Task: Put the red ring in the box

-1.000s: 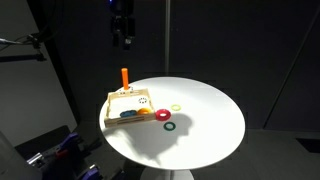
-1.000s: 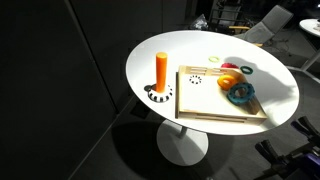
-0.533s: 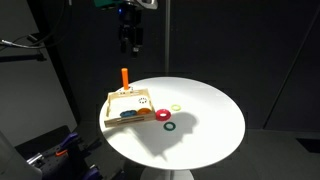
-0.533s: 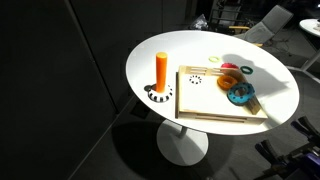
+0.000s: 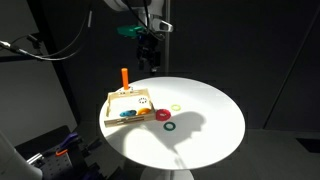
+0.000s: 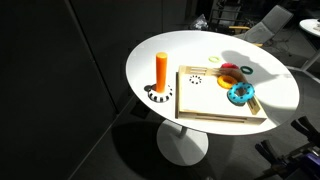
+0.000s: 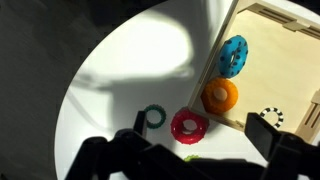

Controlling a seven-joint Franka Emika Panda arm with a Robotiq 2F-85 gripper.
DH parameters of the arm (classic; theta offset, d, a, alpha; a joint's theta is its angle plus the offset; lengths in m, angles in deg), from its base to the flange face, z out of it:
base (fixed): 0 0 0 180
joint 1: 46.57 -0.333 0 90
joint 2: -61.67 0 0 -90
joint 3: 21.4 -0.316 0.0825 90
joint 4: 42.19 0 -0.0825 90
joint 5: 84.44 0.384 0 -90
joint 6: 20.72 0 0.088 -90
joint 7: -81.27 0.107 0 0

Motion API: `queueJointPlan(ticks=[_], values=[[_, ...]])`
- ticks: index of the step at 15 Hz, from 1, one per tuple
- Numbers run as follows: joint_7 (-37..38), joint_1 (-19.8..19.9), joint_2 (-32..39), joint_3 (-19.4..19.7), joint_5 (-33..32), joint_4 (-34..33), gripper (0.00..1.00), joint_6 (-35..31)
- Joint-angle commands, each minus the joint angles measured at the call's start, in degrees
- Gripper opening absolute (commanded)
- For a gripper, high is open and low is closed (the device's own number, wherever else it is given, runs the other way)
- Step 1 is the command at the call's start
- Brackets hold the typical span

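The red ring (image 7: 189,125) is small, thick and bright red, with a round central hole. It lies on the white table (image 5: 215,125) just outside the box (image 7: 280,60), beside its wall, with a green ring (image 7: 153,117) near it. The gripper (image 5: 149,62) hangs high above the table, fingers (image 7: 265,133) spread apart and holding nothing.

In the wrist view the box (image 7: 285,60) runs off the right edge; my tool (image 7: 190,140) hides most of the yellow-green ring (image 7: 192,157).
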Motion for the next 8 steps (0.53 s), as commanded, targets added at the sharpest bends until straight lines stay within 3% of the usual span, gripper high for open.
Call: queueJointPlan(ticks=[1,8], values=[[1.65,0.64,5.15,0.64,-0.52,-1.11,1.0,-4.52],[2.62,1.03,17.62,2.07,-1.1,-4.23,1.0,-12.71]])
